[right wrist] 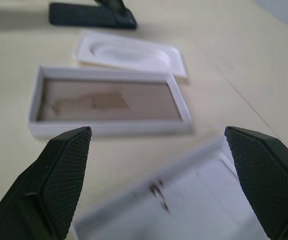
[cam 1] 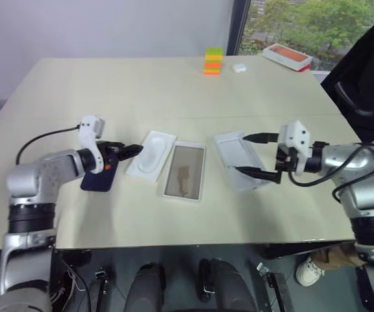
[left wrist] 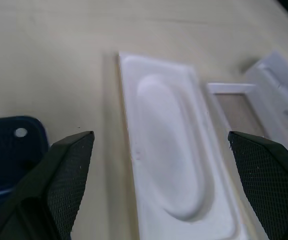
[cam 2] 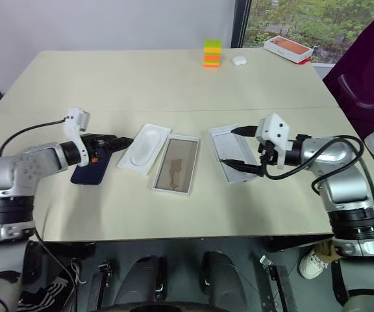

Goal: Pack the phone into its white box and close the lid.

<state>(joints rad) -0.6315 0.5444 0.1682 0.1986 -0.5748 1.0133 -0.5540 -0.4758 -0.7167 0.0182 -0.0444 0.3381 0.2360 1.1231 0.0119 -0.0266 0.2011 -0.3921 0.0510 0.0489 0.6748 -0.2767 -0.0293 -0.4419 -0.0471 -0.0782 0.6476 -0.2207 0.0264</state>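
Note:
The phone (cam 1: 98, 180), dark navy, lies flat at the table's left. My left gripper (cam 1: 137, 150) hangs open just over the phone's right edge, its fingers (left wrist: 69, 170) aimed at the white insert with an oval hollow (cam 1: 151, 156). Right of the insert sits the white box (cam 1: 203, 170), its tan floor bare. Further right the lid (cam 1: 232, 153) lies with its plain white inside up. My right gripper (cam 1: 242, 154) is open over the lid, with nothing between its fingers (right wrist: 59, 175).
At the far right corner of the table (cam 1: 109, 91) lies an orange-topped flat box (cam 1: 288, 56). Beside it are a stack of coloured blocks (cam 1: 213, 62) and a small white object (cam 1: 239, 67). A dark chair (cam 1: 362, 78) stands off the right edge.

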